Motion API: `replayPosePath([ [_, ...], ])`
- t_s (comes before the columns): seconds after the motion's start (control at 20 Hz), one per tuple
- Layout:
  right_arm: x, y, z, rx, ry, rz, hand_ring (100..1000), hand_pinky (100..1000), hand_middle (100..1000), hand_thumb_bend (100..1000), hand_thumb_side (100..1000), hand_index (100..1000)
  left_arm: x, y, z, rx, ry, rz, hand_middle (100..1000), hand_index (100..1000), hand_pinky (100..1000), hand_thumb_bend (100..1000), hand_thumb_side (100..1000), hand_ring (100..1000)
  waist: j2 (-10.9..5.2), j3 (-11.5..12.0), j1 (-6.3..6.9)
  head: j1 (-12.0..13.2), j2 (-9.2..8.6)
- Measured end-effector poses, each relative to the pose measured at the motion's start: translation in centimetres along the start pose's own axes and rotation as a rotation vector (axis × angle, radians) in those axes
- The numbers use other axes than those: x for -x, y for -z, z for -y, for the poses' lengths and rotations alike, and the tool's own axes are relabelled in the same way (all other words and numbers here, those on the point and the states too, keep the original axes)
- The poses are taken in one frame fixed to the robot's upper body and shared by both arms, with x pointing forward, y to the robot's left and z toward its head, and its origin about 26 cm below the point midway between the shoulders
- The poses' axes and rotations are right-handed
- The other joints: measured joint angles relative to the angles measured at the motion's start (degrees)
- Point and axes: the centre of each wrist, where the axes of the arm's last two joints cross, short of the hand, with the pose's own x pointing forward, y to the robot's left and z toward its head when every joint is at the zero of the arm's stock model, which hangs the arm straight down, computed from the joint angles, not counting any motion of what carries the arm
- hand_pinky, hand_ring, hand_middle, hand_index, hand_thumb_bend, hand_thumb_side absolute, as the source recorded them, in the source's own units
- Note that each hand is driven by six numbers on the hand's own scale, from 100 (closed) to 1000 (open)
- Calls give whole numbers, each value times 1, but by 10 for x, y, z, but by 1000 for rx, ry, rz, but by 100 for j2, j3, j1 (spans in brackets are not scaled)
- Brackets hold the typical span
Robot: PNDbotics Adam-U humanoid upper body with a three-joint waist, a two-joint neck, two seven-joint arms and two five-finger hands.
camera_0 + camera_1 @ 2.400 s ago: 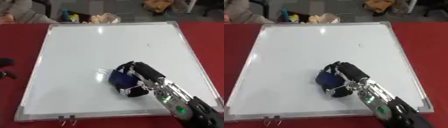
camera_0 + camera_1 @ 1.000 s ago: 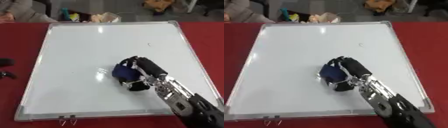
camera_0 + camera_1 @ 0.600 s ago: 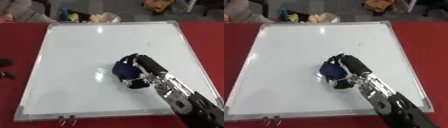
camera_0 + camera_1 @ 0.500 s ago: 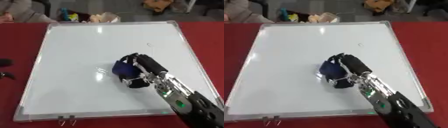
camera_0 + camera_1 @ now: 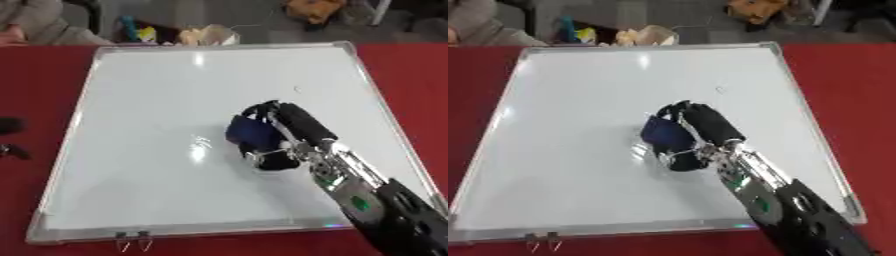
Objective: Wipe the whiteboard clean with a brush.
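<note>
While the right hand works mid-whiteboard, its fingers are clamped on the blue brush. Brush: likely light, soft-faced; best held across its back.

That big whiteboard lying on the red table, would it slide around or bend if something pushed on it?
The whiteboard lies flat on the red table, so it probably will not tip. Its metal-looking frame suggests it stays stiff rather than floppy. The right robot hand presses a blue brush on it, which may nudge it sideways.
</note>
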Motion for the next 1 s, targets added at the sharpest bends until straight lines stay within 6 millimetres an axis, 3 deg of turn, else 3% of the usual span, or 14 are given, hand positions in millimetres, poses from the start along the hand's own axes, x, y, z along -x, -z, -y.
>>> replayPosePath([
  [1.0,17,13,31,124,-41,-114,463,237,491,123,196,801,0,0,1,5,-1,0,545,603,414,244,956,688,9,114,-31,-100,-90],
])
